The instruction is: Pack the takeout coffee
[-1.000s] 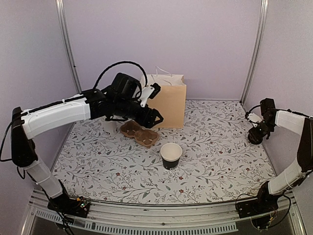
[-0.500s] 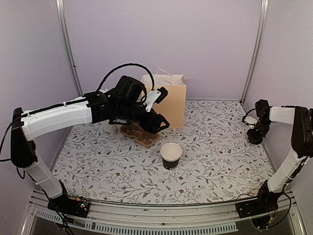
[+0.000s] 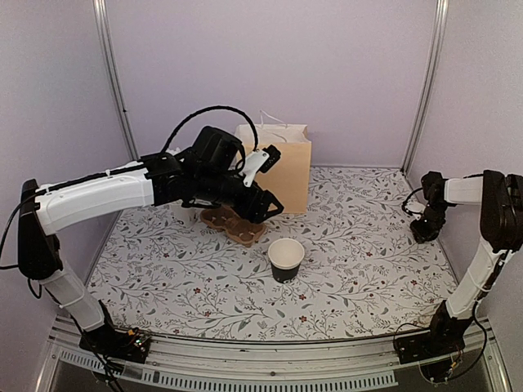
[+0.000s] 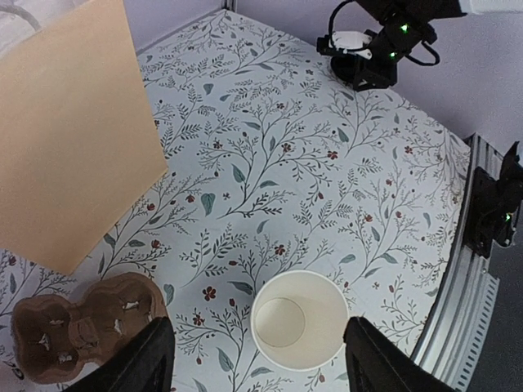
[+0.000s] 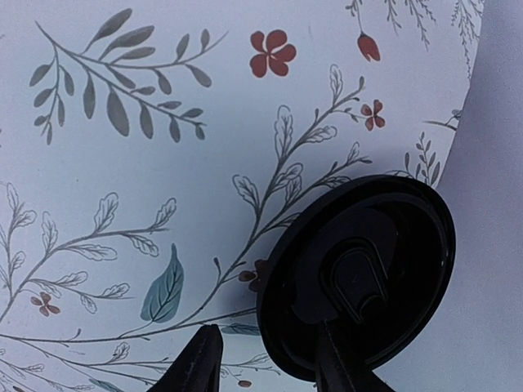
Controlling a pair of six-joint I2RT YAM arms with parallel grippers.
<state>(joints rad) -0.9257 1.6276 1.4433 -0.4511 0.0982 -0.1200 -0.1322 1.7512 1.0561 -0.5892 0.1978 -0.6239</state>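
The takeout coffee cup (image 3: 286, 260) is black outside and white inside, and stands upright, open and empty, mid-table. My left gripper (image 3: 270, 180) hovers above and behind it, open; in the left wrist view the cup (image 4: 300, 320) sits between and below the two wide-spread fingers. The black round lid (image 5: 359, 278) lies flat near the table's right edge. My right gripper (image 5: 265, 359) is down at it, open. One finger is over the lid's top and the other is outside its left rim, with a gap still showing. In the top view that gripper (image 3: 425, 230) hides the lid.
A brown pulp cup carrier (image 3: 234, 223) lies behind and left of the cup, under my left arm. A tan paper bag (image 3: 282, 167) stands upright at the back. The right wall is close beside the lid.
My right gripper has come down onto the lid and its fingers have narrowed around the rim. My left arm shifted slightly right, then held still.
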